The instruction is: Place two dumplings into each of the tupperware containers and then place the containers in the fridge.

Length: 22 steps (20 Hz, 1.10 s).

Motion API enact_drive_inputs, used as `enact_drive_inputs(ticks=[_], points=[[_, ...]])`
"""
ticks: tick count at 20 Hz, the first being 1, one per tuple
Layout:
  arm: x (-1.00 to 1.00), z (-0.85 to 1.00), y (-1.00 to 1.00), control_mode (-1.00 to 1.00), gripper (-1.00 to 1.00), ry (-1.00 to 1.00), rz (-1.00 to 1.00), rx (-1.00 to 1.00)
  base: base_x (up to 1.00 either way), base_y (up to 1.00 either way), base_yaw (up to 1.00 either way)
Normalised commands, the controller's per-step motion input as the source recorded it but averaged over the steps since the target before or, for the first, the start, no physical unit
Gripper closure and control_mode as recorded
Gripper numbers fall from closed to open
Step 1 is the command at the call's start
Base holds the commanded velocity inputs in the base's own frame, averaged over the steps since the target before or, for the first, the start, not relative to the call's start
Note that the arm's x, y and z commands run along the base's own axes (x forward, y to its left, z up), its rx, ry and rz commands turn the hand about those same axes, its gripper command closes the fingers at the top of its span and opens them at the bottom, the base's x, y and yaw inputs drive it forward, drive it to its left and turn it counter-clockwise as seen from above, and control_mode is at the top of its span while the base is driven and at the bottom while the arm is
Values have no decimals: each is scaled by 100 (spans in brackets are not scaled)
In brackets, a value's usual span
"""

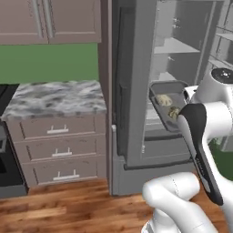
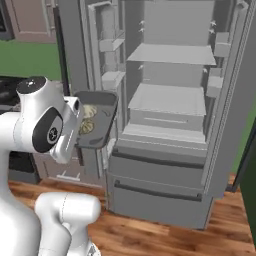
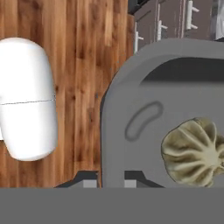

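Hand view: gripper (image 3: 107,178) clamped on the tupperware container's (image 3: 131,144) rim.
Its long axis runs away from the fingers, toward the open fridge (image 2: 170,100); one dumpling (image 3: 194,151) lies just beyond the fingertips.

1. The fridge (image 2: 200,100) stands open, with its bare shelves (image 2: 170,100) facing the robot.
2. The gaps between those shelves are free.
3. The open door (image 2: 102,60) with its bins stands at the left of the opening, just beside the raised tub (image 2: 102,122).
4. The right-hand door (image 2: 227,100) narrows the opening on the other side.
5. The closed drawer fronts (image 2: 160,185) close off the lower part.
6. The surface (image 1: 57,98) lies left of the fridge, beyond a tall side panel (image 1: 105,91).
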Motion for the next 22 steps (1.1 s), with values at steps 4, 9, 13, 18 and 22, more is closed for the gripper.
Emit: enact_drive_inputs(ticks=[4, 9, 13, 18, 22], points=[[0, 0, 0, 100, 100, 0, 0, 0, 77, -61, -3], [0, 0, 0, 100, 100, 0, 0, 0, 37, -33, -31], [0, 0, 0, 100, 100, 0, 0, 0, 52, -51, -22], [0, 0, 0, 100, 100, 0, 0, 0, 7, -53, -7], [0, 0, 0, 100, 100, 0, 0, 0, 16, 3, 0]])
